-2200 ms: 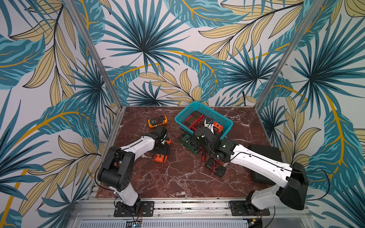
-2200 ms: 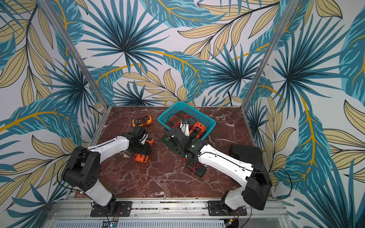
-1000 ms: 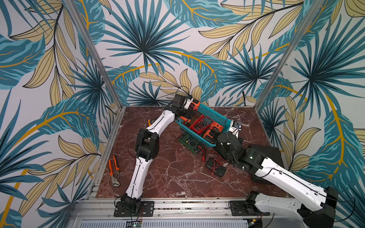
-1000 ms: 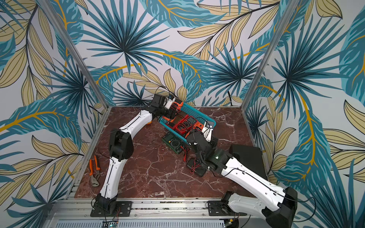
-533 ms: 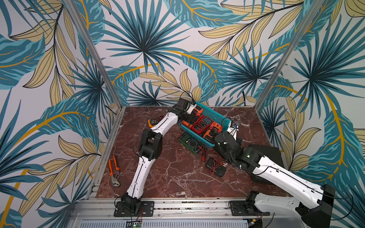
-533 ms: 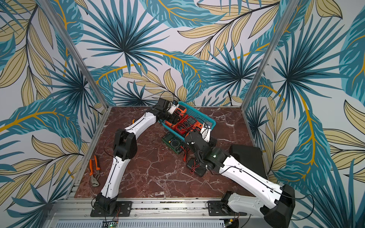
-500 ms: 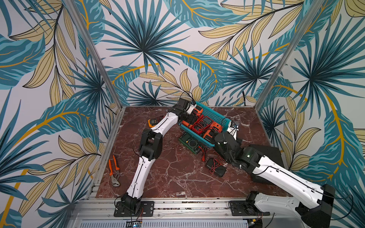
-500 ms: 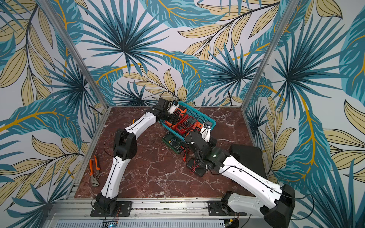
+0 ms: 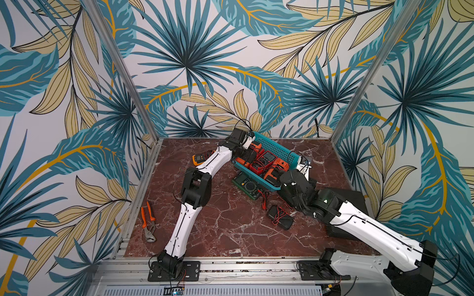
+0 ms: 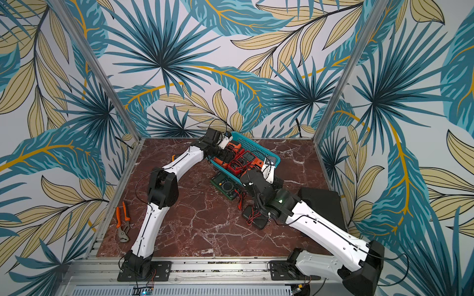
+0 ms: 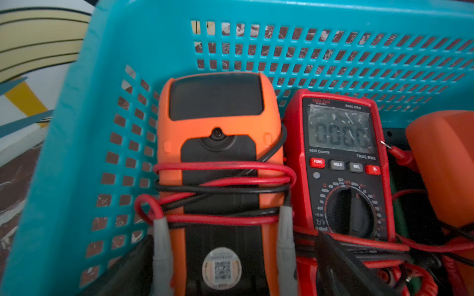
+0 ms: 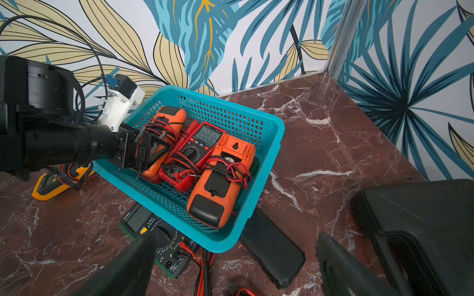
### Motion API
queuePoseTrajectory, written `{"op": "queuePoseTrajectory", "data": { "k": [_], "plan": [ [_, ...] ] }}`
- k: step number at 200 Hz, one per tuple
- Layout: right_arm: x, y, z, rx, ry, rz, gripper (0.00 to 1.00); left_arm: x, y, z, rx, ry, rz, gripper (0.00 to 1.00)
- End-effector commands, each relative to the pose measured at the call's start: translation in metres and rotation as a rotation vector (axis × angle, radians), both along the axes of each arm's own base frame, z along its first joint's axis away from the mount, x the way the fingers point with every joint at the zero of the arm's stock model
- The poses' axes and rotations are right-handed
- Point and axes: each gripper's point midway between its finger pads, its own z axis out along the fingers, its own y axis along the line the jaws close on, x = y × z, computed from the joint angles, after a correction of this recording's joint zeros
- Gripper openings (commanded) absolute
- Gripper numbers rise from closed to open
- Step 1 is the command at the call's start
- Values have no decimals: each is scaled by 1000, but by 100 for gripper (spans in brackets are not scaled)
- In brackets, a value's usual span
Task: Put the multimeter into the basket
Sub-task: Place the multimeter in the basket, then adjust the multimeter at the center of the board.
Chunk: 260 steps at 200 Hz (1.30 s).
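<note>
Multimeter (image 11: 241,125), orange, lies face down in the basket (image 9: 278,151), mid-frame in both top views. Leads (image 11: 223,167) are wrapped round it, QR sticker (image 11: 221,267) on its back. Left gripper (image 12: 152,151) jaws spread either side of it, not clamping. Beside it, red meter (image 11: 341,166): "DELIXI", "890C PRO", "4000 Counts", "TRUE RMS", FUNC/HOLD/REL. Right gripper (image 12: 237,238) fingers wide apart, holding nothing, at basket's lower-right end.

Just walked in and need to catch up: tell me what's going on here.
The left gripper reaches into the teal basket, open astride an orange multimeter lying there beside a red meter. The right gripper hovers open and empty by the basket's corner. A green multimeter and a yellow multimeter lie on the table outside.
</note>
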Motion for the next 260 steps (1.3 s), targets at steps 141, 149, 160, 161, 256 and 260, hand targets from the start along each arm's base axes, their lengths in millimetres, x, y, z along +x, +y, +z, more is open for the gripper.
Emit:
{"op": "queuePoseTrajectory", "data": {
  "k": [141,149,160,161,256,260],
  "plan": [
    [0,-2,10,-47,1,16,99,42,213,72,-78,-5,480,100],
    [0,-1,9,-44,4,18,100,45,222,65,-87,8,491,100],
    [1,1,7,-44,12,25,100,48,232,55,-101,28,504,100],
    [1,1,7,-43,12,24,100,49,233,55,-103,29,506,100],
    [9,14,-3,-53,52,44,99,52,255,-21,-172,232,477,100],
    [9,14,-3,-50,52,44,99,51,256,-24,-171,243,477,100]
  ]
}}
